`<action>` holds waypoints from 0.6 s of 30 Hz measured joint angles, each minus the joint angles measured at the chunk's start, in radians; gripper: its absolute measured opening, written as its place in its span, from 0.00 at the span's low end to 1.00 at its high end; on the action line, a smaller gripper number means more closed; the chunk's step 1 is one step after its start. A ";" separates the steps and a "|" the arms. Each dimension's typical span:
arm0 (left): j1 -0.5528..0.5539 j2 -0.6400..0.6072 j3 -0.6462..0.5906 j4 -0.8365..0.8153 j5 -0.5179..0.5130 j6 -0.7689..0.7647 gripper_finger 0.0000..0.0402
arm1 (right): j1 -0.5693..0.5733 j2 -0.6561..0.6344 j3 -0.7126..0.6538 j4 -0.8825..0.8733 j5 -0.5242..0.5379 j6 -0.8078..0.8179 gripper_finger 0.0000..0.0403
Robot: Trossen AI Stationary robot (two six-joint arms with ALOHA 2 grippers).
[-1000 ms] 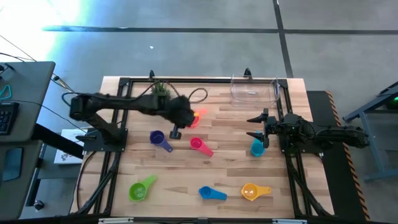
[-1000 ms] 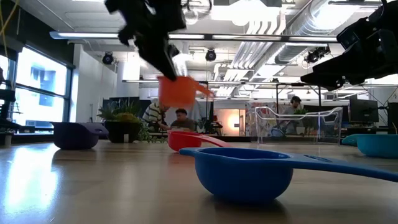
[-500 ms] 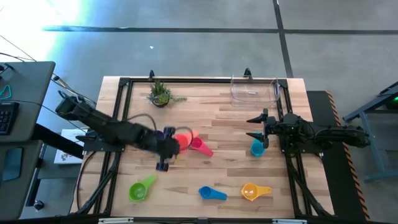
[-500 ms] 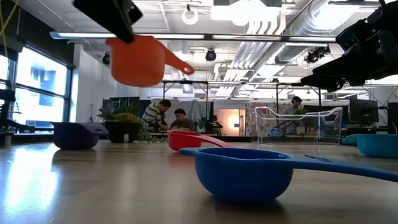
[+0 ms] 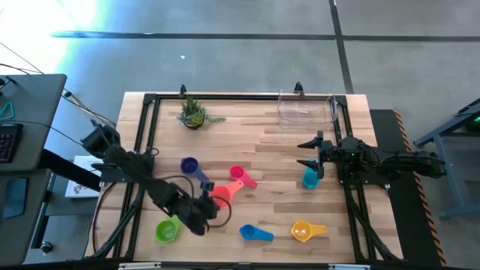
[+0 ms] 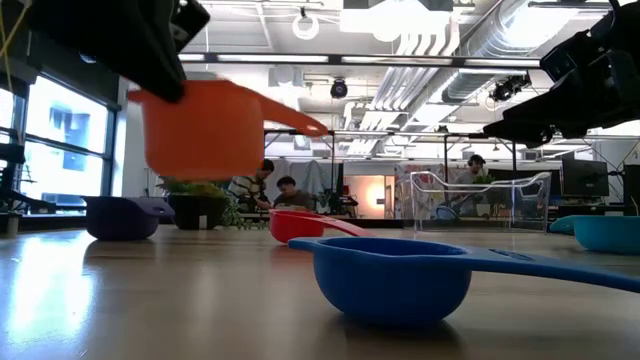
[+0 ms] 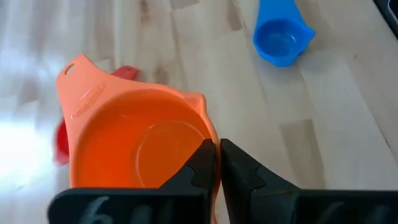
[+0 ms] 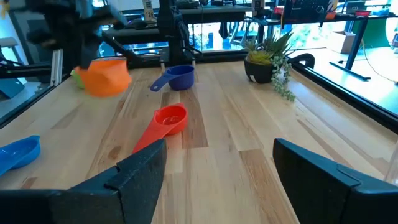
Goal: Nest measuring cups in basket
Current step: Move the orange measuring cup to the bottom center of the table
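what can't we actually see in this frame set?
- Green cup: the left arm partly covers it in the high view.
- Basket contents: its clear walls are too small and faint in the high view.
- Left claw, shut on the orange cup: cut off by the left wrist view's bottom edge.

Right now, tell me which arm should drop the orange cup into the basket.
Left. Its gripper is already shut on the orange cup, held above the table. The right gripper, jaws open and empty, waits nearer the basket, so using it would probably need a handover.
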 joint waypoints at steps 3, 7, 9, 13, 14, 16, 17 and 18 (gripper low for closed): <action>-0.012 0.057 0.000 0.076 0.006 0.016 0.02 | 0.000 0.000 0.000 0.000 0.000 0.000 0.71; -0.021 0.116 0.000 0.129 0.038 0.016 0.02 | 0.000 0.000 0.000 0.000 0.000 0.000 0.71; -0.022 0.140 0.000 0.144 0.050 0.016 0.02 | 0.000 0.000 0.000 0.000 0.000 0.000 0.71; -0.022 0.170 0.000 0.160 0.066 0.016 0.02 | 0.000 0.000 0.000 0.000 0.000 0.000 0.71; -0.022 0.176 0.000 0.168 0.066 0.016 0.02 | 0.000 0.000 0.000 0.000 0.000 0.000 0.71; -0.022 0.178 0.000 0.170 0.066 0.016 0.02 | 0.000 0.000 0.000 0.000 0.000 0.000 0.71; -0.022 0.177 0.000 0.171 0.068 0.016 0.02 | 0.000 0.000 0.000 0.000 0.000 0.000 0.71; -0.022 0.178 0.000 0.171 0.069 0.016 0.02 | 0.000 0.000 0.000 0.000 0.000 0.000 0.71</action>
